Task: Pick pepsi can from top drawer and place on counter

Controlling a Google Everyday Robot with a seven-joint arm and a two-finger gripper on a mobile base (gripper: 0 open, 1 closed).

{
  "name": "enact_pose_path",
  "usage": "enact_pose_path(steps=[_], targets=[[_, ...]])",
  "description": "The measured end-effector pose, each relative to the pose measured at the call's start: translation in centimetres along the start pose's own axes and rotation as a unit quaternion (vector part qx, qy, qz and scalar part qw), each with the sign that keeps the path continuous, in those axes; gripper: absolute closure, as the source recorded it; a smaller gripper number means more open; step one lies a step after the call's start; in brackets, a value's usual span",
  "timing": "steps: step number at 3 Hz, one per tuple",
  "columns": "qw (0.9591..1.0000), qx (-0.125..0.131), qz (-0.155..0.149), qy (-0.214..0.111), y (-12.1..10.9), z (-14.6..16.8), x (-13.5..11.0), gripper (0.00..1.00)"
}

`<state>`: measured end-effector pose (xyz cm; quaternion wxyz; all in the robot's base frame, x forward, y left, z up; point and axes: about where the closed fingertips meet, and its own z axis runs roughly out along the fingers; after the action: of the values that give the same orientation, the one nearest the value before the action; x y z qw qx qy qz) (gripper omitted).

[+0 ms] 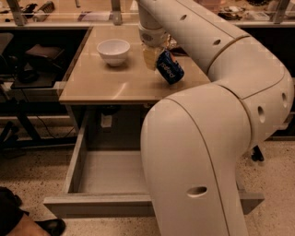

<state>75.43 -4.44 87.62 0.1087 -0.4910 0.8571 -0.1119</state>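
Note:
The pepsi can (169,68) is dark blue with white lettering and hangs tilted just over the right part of the beige counter (110,83). My gripper (158,59) comes down from the wrist at the top middle and is opening at the can's upper end; one pale finger (150,56) shows to the left of it. The top drawer (87,205) stands pulled out under the counter, and the part of its grey floor (110,171) that shows is bare. My arm covers the drawer's right half.
A white bowl (113,50) stands on the counter's back left. A dark shelf with equipment (32,64) is on the left. A glass-fronted shelf (55,9) runs along the back. A dark shoe (18,223) is at the bottom left corner.

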Motion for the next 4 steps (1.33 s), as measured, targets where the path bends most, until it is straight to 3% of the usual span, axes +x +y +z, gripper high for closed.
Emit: enact_pose_path(steps=[3, 4], targets=[[1.0000, 0.001, 0.000, -0.001, -0.09, 0.22, -0.07, 0.11], [1.0000, 0.001, 0.000, -0.001, -0.09, 0.22, -0.07, 0.00]])
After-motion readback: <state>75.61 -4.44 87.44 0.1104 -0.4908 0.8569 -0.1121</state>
